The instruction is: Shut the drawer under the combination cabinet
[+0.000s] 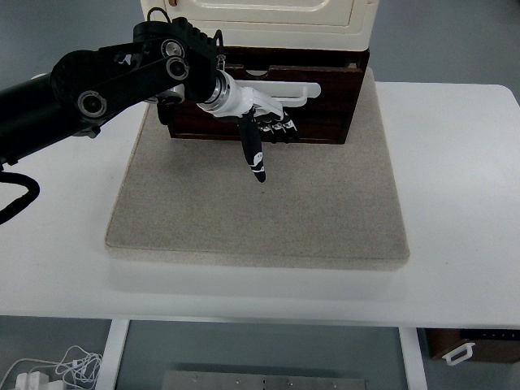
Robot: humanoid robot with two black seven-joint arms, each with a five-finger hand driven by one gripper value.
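**A:** Where does the drawer (313,110) sit from your left hand (262,122) right now?

**B:** Straight ahead of it, away from you. The drawer is under the cream cabinet (258,20) at the far end of the grey mat (260,211), and its dark front runs left to right across the view. Your hand lies flat against that front, just below the white handle (296,89). The fingers are open and stretched out, gripping nothing, with the thumb (254,154) pointing down toward the mat.

**A:** So which way do you push?

**B:** Directly away, square to the long front. The drawer looks almost home; only a thin strip of its top edge shows ahead of the cabinet, so I judge little travel is left. Your hand sits left of the front's middle, so watch that the drawer doesn't skew as it goes in.

**A:** Room to move?

**B:** Plenty behind your hand: the mat is bare and the white table (455,203) lies wide on both sides. Ahead, the cabinet stands close beyond your wrist, so keep low. The right arm is out of view, so the left does this alone.
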